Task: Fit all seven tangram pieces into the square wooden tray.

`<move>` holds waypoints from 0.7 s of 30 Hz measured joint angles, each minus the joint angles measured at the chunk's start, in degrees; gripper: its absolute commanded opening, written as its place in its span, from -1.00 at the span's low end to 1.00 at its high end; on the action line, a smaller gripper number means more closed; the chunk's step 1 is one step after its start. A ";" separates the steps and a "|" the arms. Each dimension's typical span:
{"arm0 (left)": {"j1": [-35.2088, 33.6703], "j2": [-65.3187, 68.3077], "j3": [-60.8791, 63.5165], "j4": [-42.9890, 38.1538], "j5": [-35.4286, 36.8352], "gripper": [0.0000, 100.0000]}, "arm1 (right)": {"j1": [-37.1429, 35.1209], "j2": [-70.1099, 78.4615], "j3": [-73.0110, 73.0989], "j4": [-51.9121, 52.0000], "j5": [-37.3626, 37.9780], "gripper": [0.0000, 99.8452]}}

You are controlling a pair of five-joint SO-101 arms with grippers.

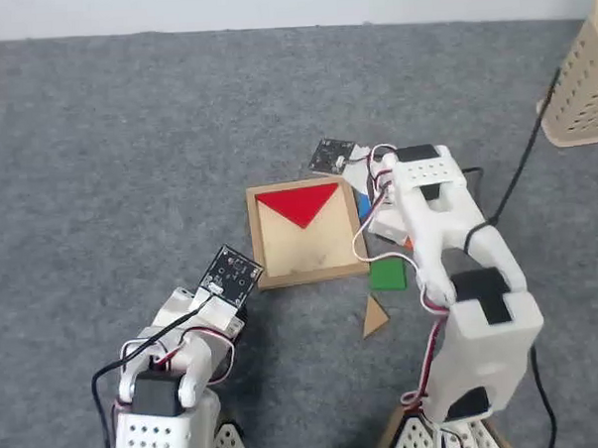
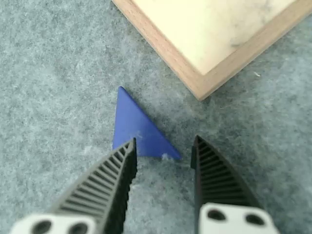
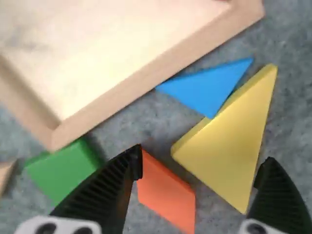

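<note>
The square wooden tray [image 1: 265, 275] lies mid-table with a red triangle [image 1: 298, 202] in its far part. Just off the tray's near corner [image 2: 204, 83], a dark blue triangle [image 2: 138, 129] lies on the carpet. My left gripper [image 2: 165, 141] hangs open above it, one finger on either side of the triangle's near edge. Beside the tray's right rim [image 3: 146, 73], my right gripper [image 3: 202, 161] stands open over a yellow triangle [image 3: 229, 151]. An orange parallelogram [image 3: 165, 192] lies by one fingertip, and a light blue triangle [image 3: 207, 87] touches the yellow one.
A green square [image 1: 387, 274] and a wood-coloured triangle [image 1: 374, 316] lie on the grey carpet right of the tray's near corner. A beige perforated container [image 1: 581, 83] stands at the far right, with a black cable running down from it.
</note>
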State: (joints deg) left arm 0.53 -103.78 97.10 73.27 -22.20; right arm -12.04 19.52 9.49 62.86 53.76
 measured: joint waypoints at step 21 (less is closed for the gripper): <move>0.00 0.00 0.00 0.00 -0.09 -0.65 | 2.20 15.91 -21.45 9.41 -9.23 -0.67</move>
State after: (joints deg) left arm 0.53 -103.78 97.10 73.27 -22.29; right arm -9.85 35.43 -11.96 72.26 44.53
